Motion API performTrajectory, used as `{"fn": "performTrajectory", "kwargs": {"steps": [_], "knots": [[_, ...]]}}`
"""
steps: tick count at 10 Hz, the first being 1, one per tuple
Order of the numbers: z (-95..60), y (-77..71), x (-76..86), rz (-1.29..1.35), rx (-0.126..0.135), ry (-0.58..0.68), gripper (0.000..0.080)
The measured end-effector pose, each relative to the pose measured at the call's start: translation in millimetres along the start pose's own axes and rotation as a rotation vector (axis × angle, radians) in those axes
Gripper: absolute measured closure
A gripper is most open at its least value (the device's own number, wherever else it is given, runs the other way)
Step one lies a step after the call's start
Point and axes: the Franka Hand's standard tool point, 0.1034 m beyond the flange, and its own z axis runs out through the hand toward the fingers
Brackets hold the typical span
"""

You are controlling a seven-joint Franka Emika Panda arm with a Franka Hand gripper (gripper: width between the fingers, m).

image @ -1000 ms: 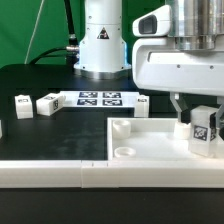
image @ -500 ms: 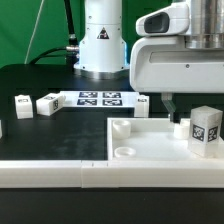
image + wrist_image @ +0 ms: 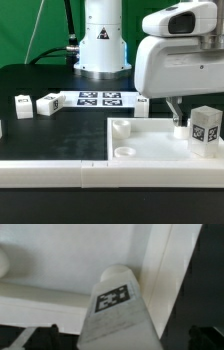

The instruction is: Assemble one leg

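A leg (image 3: 205, 131), a small white block with a black-and-white tag, stands upright in the corner of the large flat white square part (image 3: 150, 148), at the exterior view's right. My gripper (image 3: 195, 102) is above it, open and empty, with one dark finger (image 3: 173, 108) showing. In the wrist view the leg (image 3: 118, 308) stands between the two dark fingertips (image 3: 40, 339), which sit apart from it on both sides, and my gripper (image 3: 120, 341) touches nothing. The square part's raised rim (image 3: 160, 258) runs beside the leg.
Loose legs lie on the black table at the exterior view's left (image 3: 22, 104) (image 3: 48, 102), and another (image 3: 143, 104) lies by the marker board (image 3: 98, 98). The arm's base (image 3: 103, 40) stands behind. A white rail (image 3: 50, 172) runs along the front.
My gripper was shut on the leg a second ago. It has let go, and the leg stays upright in the corner of the square part.
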Motion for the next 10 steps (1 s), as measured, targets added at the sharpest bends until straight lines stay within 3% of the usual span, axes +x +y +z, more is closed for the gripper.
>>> {"fn": "performTrajectory", "kwargs": {"steps": [3,4,5,6,8,10], "knots": [[0.5,0.2,-0.3,-0.066,0.001,-0.001,0.018],[0.6,0.2,-0.3,-0.066,0.001,-0.001,0.0366],[0.7,0.3,-0.4,-0.061,0.001,-0.001,0.0366],[0.7,0.3,-0.4,-0.034,0.001,-0.001,0.051],[1.0,0.3,-0.4,-0.002,0.004,0.0,0.0509],[1.3,2.0,-0.2,0.297,0.008,0.003,0.0509]]}}
